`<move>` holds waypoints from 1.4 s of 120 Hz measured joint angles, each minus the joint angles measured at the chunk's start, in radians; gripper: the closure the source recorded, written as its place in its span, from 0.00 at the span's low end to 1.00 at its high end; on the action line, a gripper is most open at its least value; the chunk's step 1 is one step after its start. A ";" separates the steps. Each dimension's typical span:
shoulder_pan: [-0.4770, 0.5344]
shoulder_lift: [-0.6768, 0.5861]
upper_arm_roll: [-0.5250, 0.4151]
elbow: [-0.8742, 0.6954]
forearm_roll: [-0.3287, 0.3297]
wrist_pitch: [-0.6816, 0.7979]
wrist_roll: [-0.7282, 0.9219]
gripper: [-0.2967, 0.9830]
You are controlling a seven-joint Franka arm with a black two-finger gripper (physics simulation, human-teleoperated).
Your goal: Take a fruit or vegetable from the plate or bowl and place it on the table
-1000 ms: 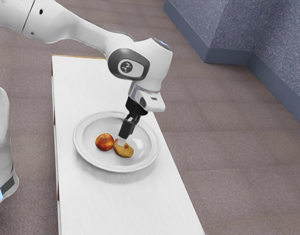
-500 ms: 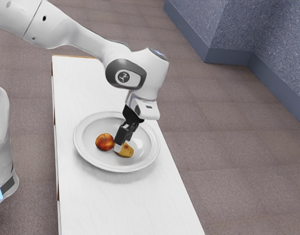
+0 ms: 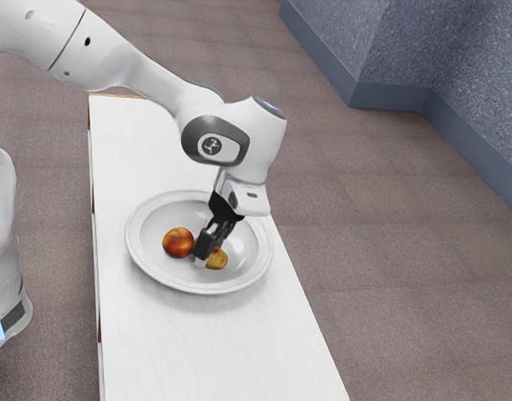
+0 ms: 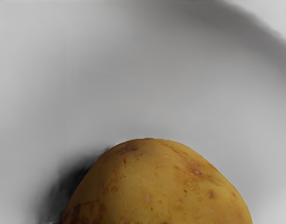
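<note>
— Where is the potato (image 3: 218, 260)?
— Within the rim of the plate (image 3: 133, 242) on the table (image 3: 222, 351), at the gripper (image 3: 202, 261).
— Is the gripper apart or clamped?
— That cannot be determined.

The potato (image 4: 156, 186) is yellow-ochre, mottled with brown patches, small dark specks and a few reddish-brown scars. The round fruit (image 3: 178, 242) is orange-red, blotched with darker red and lighter orange. The plate (image 3: 132, 238) is plain white, shaded grey inside. The table (image 3: 197, 351) has a white top with faint grain and orange-brown along its edge. The arm (image 3: 147, 71) is glossy white, with a dark grey oval panel (image 3: 191, 142) around a white area bearing a dark round logo. The gripper (image 3: 200, 261) is black, whitish at its tip. The floor (image 3: 389, 251) is mottled grey-brown; the wall (image 3: 473, 50) is speckled blue-grey above a plainer slate-blue baseboard (image 3: 389, 96).
</note>
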 joint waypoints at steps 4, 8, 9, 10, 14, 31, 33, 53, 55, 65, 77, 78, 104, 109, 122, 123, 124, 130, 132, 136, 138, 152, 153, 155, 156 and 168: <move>0.000 0.000 0.000 0.000 0.001 0.002 0.001 0.48; 0.000 0.000 0.000 0.000 0.002 0.003 0.003 0.51; 0.000 0.000 0.000 0.000 0.003 0.003 0.003 0.52; 0.000 0.000 0.000 0.000 0.003 0.003 0.003 0.52; 0.000 -0.001 0.000 0.000 0.004 0.005 0.004 0.56; 0.000 -0.013 0.000 0.006 0.009 0.011 0.007 0.57; 0.000 -0.018 0.000 0.007 0.009 0.011 0.008 0.57; 0.000 -0.071 0.001 0.024 0.011 0.012 0.011 0.57; 0.000 -0.073 0.003 0.030 0.012 0.013 0.012 0.57; 0.006 -0.075 0.031 0.059 0.023 0.013 0.012 0.57; 0.008 -0.071 0.105 0.103 0.049 0.011 0.011 0.58; 0.008 -0.071 0.112 0.106 0.051 0.010 0.010 0.58; 0.010 -0.078 0.273 0.128 0.129 -0.041 0.001 0.57; 0.010 -0.087 0.284 0.127 0.141 -0.058 0.000 0.57; 0.010 -0.107 0.319 0.126 0.171 -0.105 -0.004 0.57; 0.009 -0.109 0.324 0.126 0.174 -0.109 -0.004 0.57; 0.010 -0.111 0.330 0.125 0.177 -0.112 -0.004 0.57; 0.010 -0.118 0.360 0.124 0.195 -0.132 -0.005 0.56; 0.010 -0.119 0.369 0.124 0.202 -0.138 -0.005 0.56; 0.011 -0.121 0.385 0.124 0.213 -0.150 -0.006 0.57; 0.011 -0.121 0.392 0.124 0.219 -0.156 -0.006 0.56; 0.011 -0.122 0.457 0.122 0.257 -0.195 -0.008 0.57; 0.011 -0.122 0.461 0.122 0.260 -0.198 -0.008 0.57; 0.011 -0.122 0.467 0.121 0.264 -0.203 -0.008 0.57; 0.011 -0.122 0.472 0.121 0.266 -0.205 -0.008 0.56; 0.011 -0.122 0.511 0.117 0.287 -0.226 -0.008 0.57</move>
